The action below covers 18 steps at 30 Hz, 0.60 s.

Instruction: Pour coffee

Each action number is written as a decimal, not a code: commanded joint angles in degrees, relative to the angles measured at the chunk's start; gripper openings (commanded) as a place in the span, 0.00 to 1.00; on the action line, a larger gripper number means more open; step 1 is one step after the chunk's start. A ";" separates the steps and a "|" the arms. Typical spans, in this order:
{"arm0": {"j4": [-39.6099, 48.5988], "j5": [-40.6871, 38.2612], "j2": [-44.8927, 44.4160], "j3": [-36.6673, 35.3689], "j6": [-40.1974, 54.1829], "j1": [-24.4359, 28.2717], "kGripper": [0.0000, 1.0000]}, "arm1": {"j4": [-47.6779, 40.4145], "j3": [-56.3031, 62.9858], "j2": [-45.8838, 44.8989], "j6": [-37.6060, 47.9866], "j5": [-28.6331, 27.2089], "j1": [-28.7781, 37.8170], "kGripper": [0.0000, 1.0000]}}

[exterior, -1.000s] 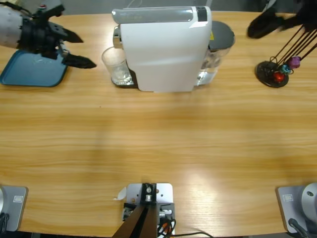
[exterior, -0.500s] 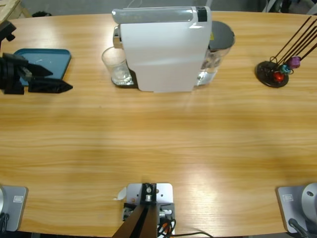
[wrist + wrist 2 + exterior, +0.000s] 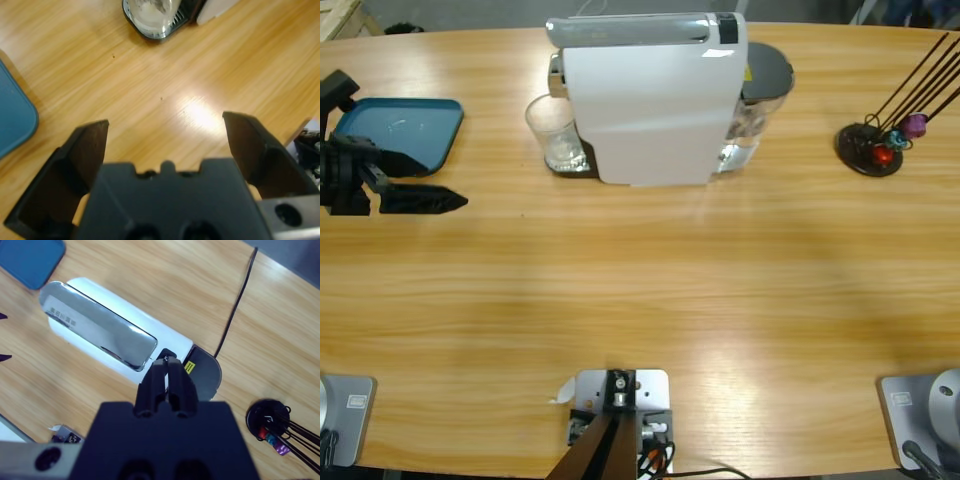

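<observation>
We saw no coffee in the glass (image 3: 552,134), which stood upright on the drip tray against the left side of the white coffee machine (image 3: 650,95), near the middle of the table's far edge; whether a thin layer lay in its base we cannot tell. In the left wrist view the glass (image 3: 150,12) appeared at the top edge. The blue tray (image 3: 395,130) lay near the table's far left corner. The left gripper (image 3: 425,195) entered from the left edge, just beside the tray, jaws spread wide and holding nothing. The right gripper (image 3: 167,372) hung high above the machine (image 3: 117,342), jaws closed together on nothing. A black stand with coloured capsules (image 3: 870,148) sat near the far right corner of the table (image 3: 670,290).
</observation>
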 commanded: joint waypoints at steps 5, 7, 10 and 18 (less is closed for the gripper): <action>-1.27 0.64 2.13 2.60 4.14 -2.36 0.99 | 0.50 1.94 3.48 -3.29 4.36 -0.60 0.00; -1.50 0.68 2.26 2.60 4.14 -2.36 0.99 | 0.39 4.26 3.69 -3.29 4.80 -0.60 0.00; -1.57 0.68 2.38 2.60 4.23 -2.36 0.99 | 0.06 5.56 3.98 -3.28 4.70 -0.64 0.00; -1.87 0.68 2.82 2.60 4.23 -2.36 0.99 | -1.00 4.91 6.03 -3.29 4.45 -1.32 0.00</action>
